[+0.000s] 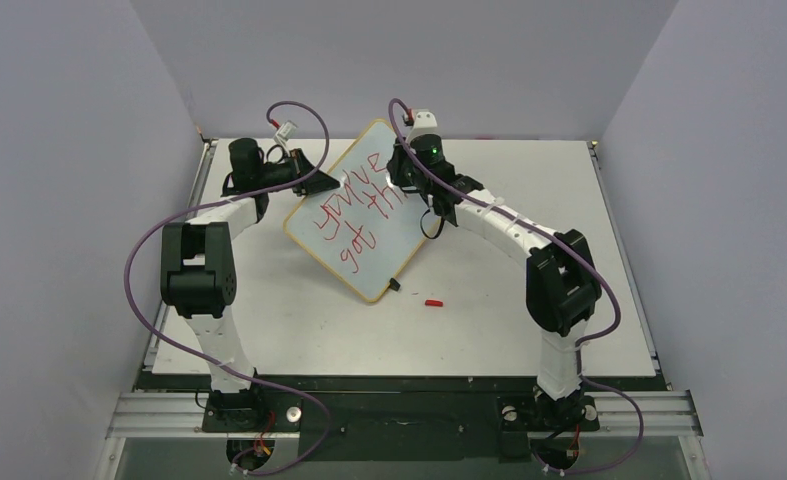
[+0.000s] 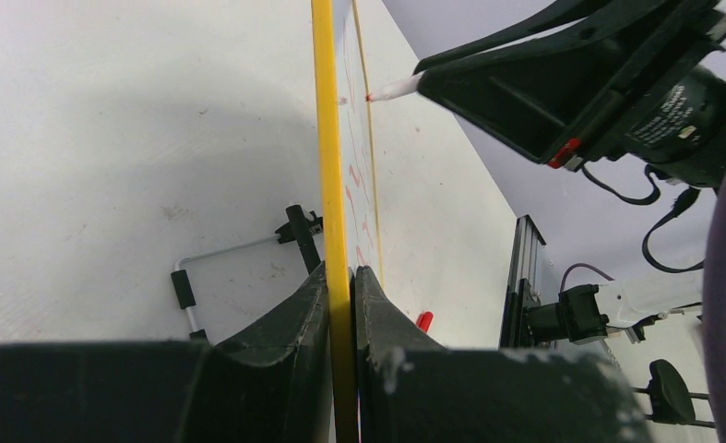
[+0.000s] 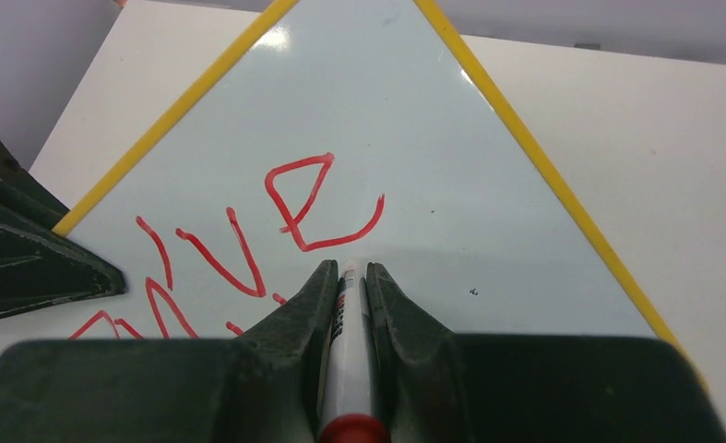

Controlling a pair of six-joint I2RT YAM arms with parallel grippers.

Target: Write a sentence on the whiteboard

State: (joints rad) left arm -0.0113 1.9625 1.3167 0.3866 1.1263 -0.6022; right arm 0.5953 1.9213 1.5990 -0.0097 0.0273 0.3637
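On the white counter (image 1: 529, 320), your left jaws clamp the whiteboard (image 1: 371, 272), your right jaws the marker (image 3: 348, 355); the sentence (image 1: 351, 215) reads "you've got th", its end hidden, so probably nearly done.

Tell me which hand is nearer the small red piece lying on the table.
Right. The right hand, gripping a white marker, is straight beyond the small red piece; the left hand, clamped on the yellow-framed whiteboard, sits farther left.

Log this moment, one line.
left gripper: shut on whiteboard edge | right gripper: shut on marker | sentence: red, two lines
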